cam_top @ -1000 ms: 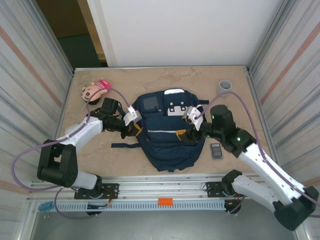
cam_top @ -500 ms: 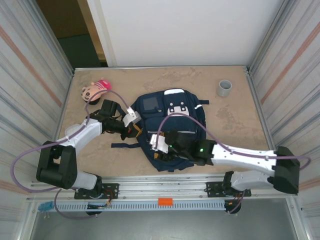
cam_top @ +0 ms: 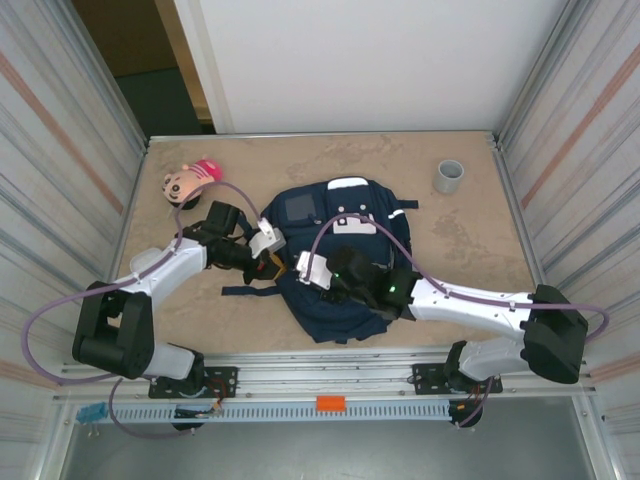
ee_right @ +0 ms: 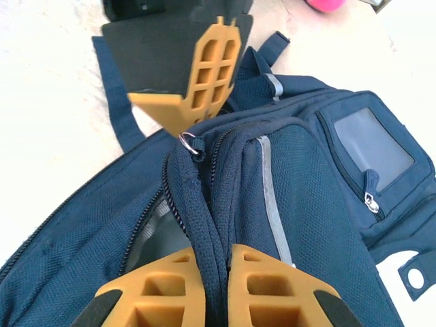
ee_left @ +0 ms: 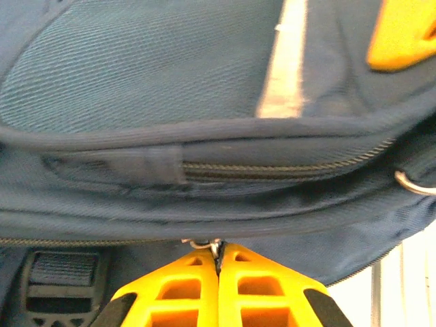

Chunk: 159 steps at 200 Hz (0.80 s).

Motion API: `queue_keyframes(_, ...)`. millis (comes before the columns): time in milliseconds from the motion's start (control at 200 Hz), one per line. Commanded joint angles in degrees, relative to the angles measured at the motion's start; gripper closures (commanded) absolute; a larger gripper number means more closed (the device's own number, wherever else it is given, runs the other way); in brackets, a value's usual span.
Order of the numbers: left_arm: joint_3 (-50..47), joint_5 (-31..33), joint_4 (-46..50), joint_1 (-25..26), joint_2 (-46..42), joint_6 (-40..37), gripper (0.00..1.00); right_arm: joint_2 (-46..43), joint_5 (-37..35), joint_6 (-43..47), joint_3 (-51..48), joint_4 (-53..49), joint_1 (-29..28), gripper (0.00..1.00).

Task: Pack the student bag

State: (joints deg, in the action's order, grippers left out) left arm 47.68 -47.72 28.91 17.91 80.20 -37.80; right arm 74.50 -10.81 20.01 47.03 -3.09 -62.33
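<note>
The left tool [ee_left: 218,255] pinches the zip ring [ee_left: 203,243], the right tool [ee_right: 214,266] pinches the student bag [cam_top: 310,215] by its edge, and the bag is barely open with nothing packed yet, I think.

A pink-and-tan toy [cam_top: 187,183], perhaps a doll's head, lies back left; a grey cup [cam_top: 449,176] stands back right.

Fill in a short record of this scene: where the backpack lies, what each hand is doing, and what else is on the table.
Backpack: flat on the table, middle; zip partly open, grey lining showing
Left hand: shut on the zip ring at the bag's edge
Right hand: shut on a fabric ridge of the backpack
Also on table: pink toy far left, grey cup far right
</note>
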Motion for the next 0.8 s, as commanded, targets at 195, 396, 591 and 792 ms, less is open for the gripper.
queue_keyframes(195, 2.23, -12.56, 3.36, 7.24, -3.37, -3.56, 1.0, 0.69, 6.91, 2.77, -1.87, 6.13, 3.77, 1.0)
queue_keyframes(396, 2.91, -12.92, 4.61, 11.1, -5.39, -4.13, 0.89, -2.42, 17.69, 6.83, -3.64, 3.94, 7.47, 1.0)
queue_keyframes(591, -1.23, -1.47, 0.54, 4.88, -16.08, -3.8, 0.48, -8.99, 32.34, 16.65, -2.91, -7.25, 12.72, 1.0)
queue_keyframes(792, -1.55, 14.33, -0.05, 1.6, -18.99, -9.54, 0.32, -13.81, 38.01, 23.74, -1.69, -14.69, 15.9, 1.0)
